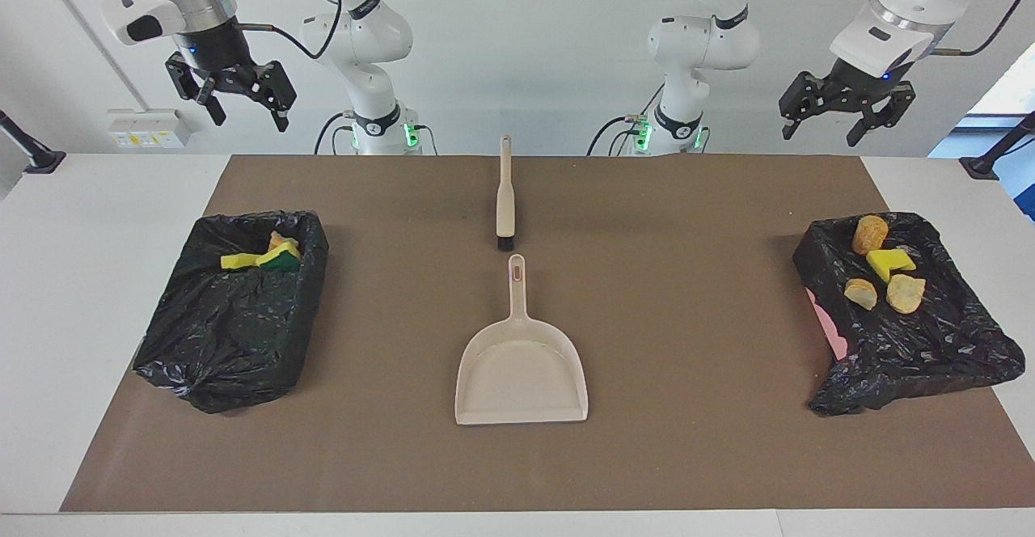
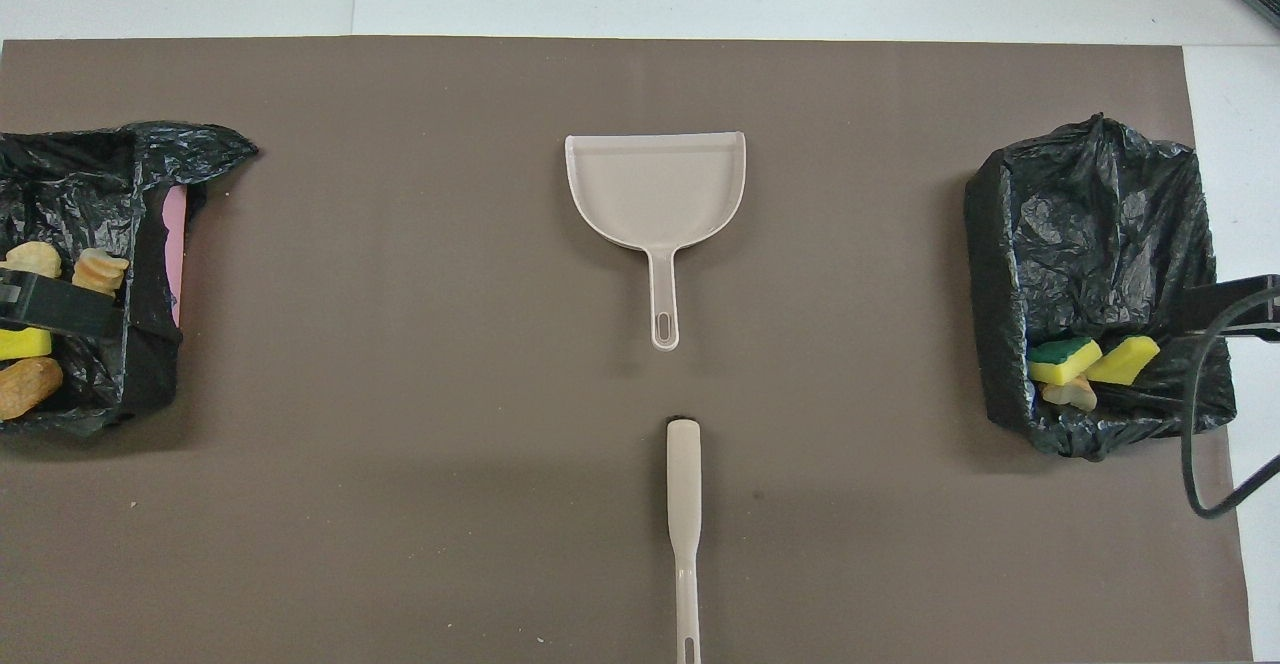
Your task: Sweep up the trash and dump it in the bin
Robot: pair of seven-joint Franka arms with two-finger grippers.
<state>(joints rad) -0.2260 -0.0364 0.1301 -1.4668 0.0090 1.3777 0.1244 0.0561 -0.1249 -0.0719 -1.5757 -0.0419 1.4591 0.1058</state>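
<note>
While held up in the air at the upper left of the facing view, over the white counter's point(image 1: 97, 221) robot-side edge, right pincer point(image 1: 241, 107): fingers spread, released, grasping nothing. Left pincer point(image 1: 847, 116) at the upper right of that view, likewise raised, spread wide and empty; in the overhead view, only a dark bar of it at the left edge, over the bin there.

On the brown paper mat point(image 1: 687, 359) at frame centre, beige plastic dustpan point(image 1: 521, 375) lying flat, handle pointing toward the robots, open mouth toward the lower edge of the facing view. Just above its handle tip in that view, apart by a small gap, beige hand brush with black bristles point(image 1: 504, 197), bristle end toward the dustpan, handle toward the robots.

At the left of the facing view, black-bag-lined bin point(image 1: 234, 310) with yellow and green sponge scraps point(image 1: 263, 260) and a pale crumbly piece in the corner nearest the robots. At the right of that view, second bin lined with black plastic point(image 1: 914, 335), a pink wall showing at its inner side, carrying four pieces of trash: orange-brown oval lump point(image 1: 869, 234), yellow sponge wedge point(image 1: 889, 263), two pale beige foam chunks point(image 1: 904, 293).
</note>
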